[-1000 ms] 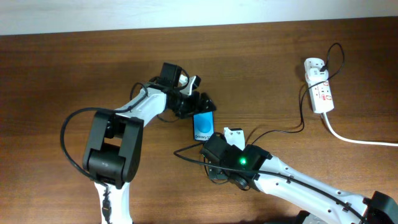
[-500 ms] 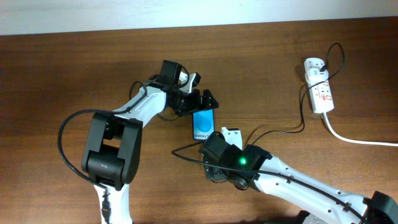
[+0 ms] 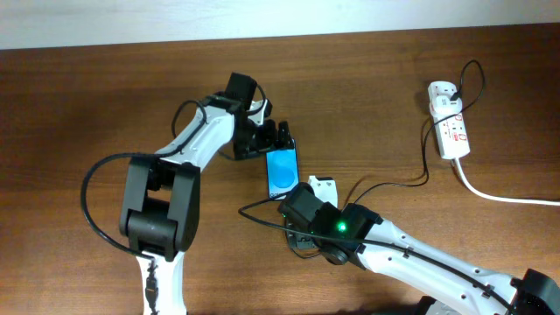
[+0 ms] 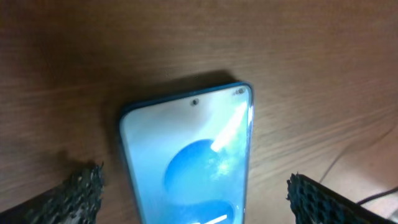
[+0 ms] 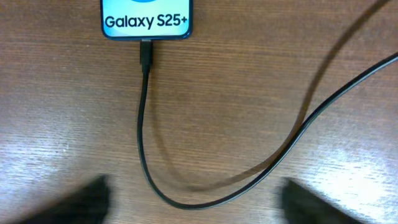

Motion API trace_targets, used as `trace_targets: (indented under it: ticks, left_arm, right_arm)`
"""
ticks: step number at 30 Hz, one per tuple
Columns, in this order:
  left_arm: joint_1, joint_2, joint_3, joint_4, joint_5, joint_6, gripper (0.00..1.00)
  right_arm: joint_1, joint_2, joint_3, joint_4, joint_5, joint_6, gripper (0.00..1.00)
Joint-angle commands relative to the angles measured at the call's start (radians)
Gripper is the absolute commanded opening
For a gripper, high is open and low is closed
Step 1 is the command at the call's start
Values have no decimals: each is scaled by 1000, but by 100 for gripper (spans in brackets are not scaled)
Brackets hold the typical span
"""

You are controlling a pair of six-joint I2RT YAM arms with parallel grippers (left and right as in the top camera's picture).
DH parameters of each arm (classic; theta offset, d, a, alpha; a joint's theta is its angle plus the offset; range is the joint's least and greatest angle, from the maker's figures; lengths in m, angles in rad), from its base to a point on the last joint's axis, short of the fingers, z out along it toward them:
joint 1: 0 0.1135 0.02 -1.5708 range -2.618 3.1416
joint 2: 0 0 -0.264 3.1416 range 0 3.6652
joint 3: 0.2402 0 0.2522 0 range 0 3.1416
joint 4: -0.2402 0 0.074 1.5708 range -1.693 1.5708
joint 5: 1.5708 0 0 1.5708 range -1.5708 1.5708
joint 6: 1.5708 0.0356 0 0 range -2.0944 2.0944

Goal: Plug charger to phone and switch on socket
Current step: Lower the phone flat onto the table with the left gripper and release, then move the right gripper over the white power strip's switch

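The phone [image 3: 282, 172] lies flat on the table, blue screen up. The charger [image 5: 145, 124] is a thin black cable, and its connector tip [image 5: 145, 53] sits in the bottom edge of the phone [image 5: 147, 18]. The cable loops across the wood [image 3: 385, 185] to the white socket [image 3: 449, 131] at the far right. My left gripper [image 3: 274, 142] is open over the phone's top end; in the left wrist view [image 4: 196, 199] its fingers [image 4: 81, 193] stand either side of the phone [image 4: 186, 155], apart from it. My right gripper [image 5: 199, 199] is open and empty just below the phone, over the cable loop.
A thick white cord [image 3: 503, 195] runs from the socket off the right edge. A black plug [image 3: 444, 99] sits in the strip. The right arm [image 3: 411, 254] lies across the front right of the table. A pale wall edge [image 3: 280, 17] bounds the back.
My left gripper has swung left and turned to straddle the phone's top end. The phone has shifted slightly up-left. My right gripper has edged a little left.
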Motion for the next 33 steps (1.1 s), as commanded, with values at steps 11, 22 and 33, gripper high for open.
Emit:
trace_targets:
  ticks: [11,22,33]
  left_arm:
    - [79,-513,338,-291,-448,256,100]
    - [79,-671,-14,-210,-506,217,90]
    - [79,-1015,-289,-291,-724,190,99]
  right_arm:
    - [-344,-8,20,-156,21,175,4]
    - [-1059,82,409,-268,-114,-110,4]
    - [-1216,787,1108,-436,-110,-126,4]
